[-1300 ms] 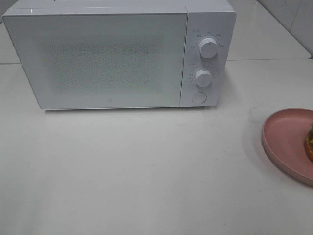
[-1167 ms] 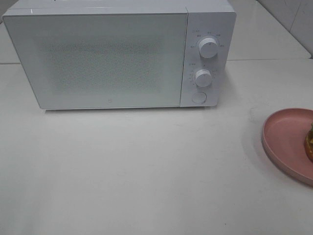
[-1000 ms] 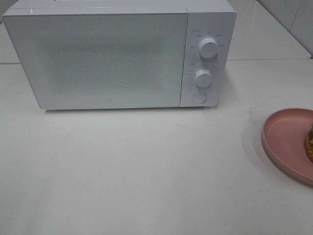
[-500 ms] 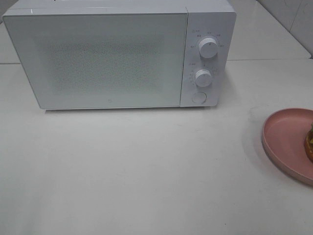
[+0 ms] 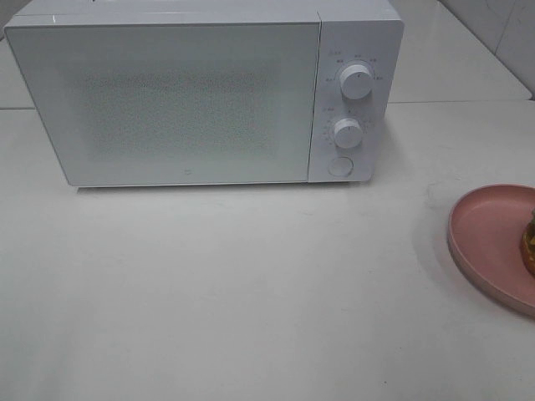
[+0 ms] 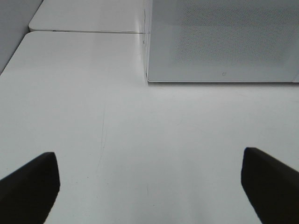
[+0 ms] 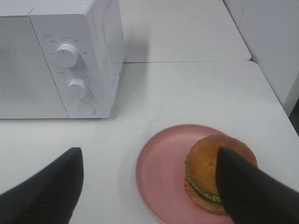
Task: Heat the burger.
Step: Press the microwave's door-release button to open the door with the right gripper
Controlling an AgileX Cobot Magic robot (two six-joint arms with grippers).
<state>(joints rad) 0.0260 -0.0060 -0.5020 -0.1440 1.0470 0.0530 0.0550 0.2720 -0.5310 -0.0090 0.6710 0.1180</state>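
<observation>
The left gripper (image 6: 149, 156) and right gripper (image 7: 148, 151) hang empty, fingers spread. The microwave door (image 5: 184, 100) is shut, so press the round button (image 5: 339, 166) squarely first, then fetch the burger (image 7: 204, 170).

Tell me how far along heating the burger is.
Nothing looks done yet. The microwave door is shut, and the burger sits on the pink plate off to its right. Nothing is in hand: the left claw and the right claw are open and empty. To do: open the door, load the burger, close it, start heating.
</observation>
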